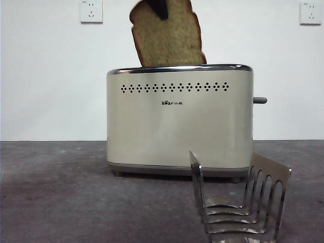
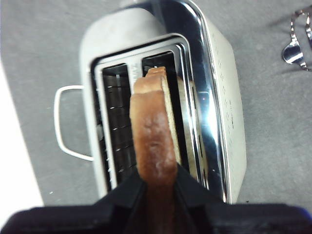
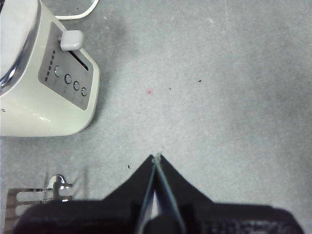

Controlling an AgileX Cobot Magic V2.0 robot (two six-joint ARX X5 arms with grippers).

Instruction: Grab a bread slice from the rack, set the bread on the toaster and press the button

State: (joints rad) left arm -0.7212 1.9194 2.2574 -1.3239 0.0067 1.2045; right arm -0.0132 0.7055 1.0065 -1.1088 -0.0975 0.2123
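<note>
The slice of bread (image 1: pixel 169 43) hangs tilted above the cream toaster (image 1: pixel 179 129), its lower edge at the chrome top rim. My left gripper (image 2: pixel 158 183) is shut on the slice's brown crust (image 2: pixel 153 139) and holds it over the toaster's slots (image 2: pixel 122 122). In the front view only a dark jaw tip shows on the slice's top. The steel rack (image 1: pixel 238 207) stands empty in front of the toaster at the lower right. My right gripper (image 3: pixel 157 161) is shut and empty, above the table beside the toaster's end with the lever (image 3: pixel 71 40) and round buttons (image 3: pixel 70 80).
The toaster's lever (image 1: pixel 259 100) sticks out on its right side. A white cable (image 2: pixel 63 122) loops on the table behind the toaster. Two wall sockets (image 1: pixel 91 11) sit on the white wall. The rack's end plate also shows in the right wrist view (image 3: pixel 36 195).
</note>
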